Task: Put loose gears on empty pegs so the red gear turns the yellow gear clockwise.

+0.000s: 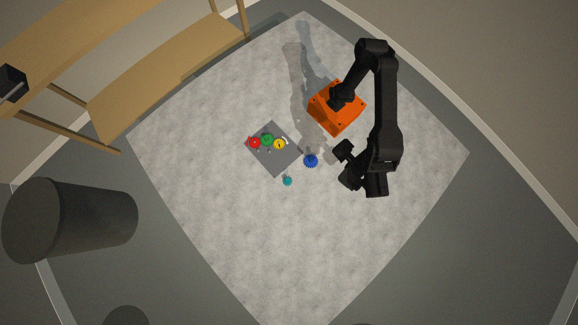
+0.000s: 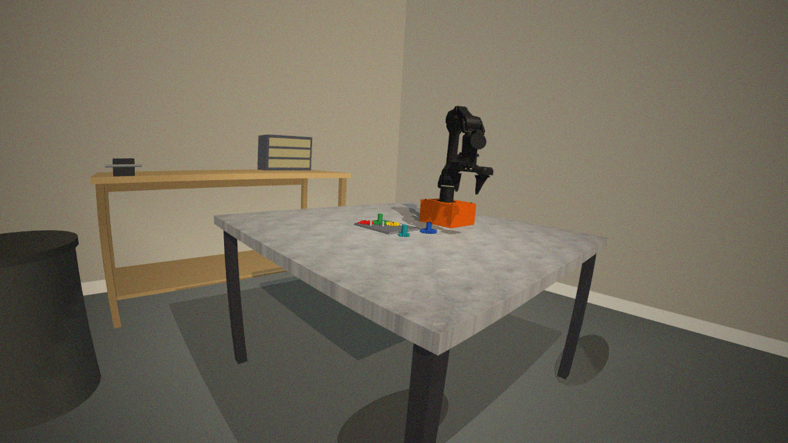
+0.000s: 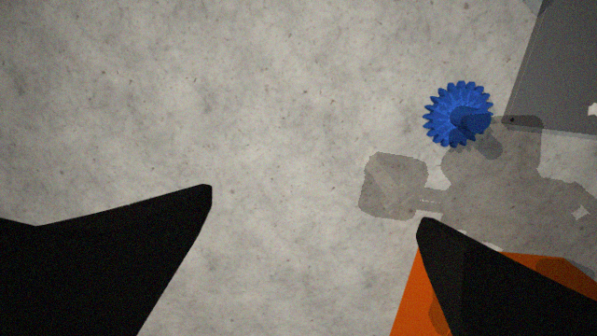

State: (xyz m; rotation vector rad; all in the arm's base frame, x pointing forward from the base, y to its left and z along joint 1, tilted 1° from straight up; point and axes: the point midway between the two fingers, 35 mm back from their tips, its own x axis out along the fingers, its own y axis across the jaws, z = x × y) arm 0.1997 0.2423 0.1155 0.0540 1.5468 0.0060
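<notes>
The grey board carries the red gear, the green gear and the yellow gear. The green gear sits between the other two and looks flat, its teeth at theirs. Two empty pegs stand beside this row. The blue gear stands on the table near the board's corner. The teal gear stands beside another edge. My gripper is open and empty, high above the table, away from the board.
The orange base of the arm stands on the table behind the blue gear. A wooden shelf unit stands beyond the table. A large dark bin stands on the floor.
</notes>
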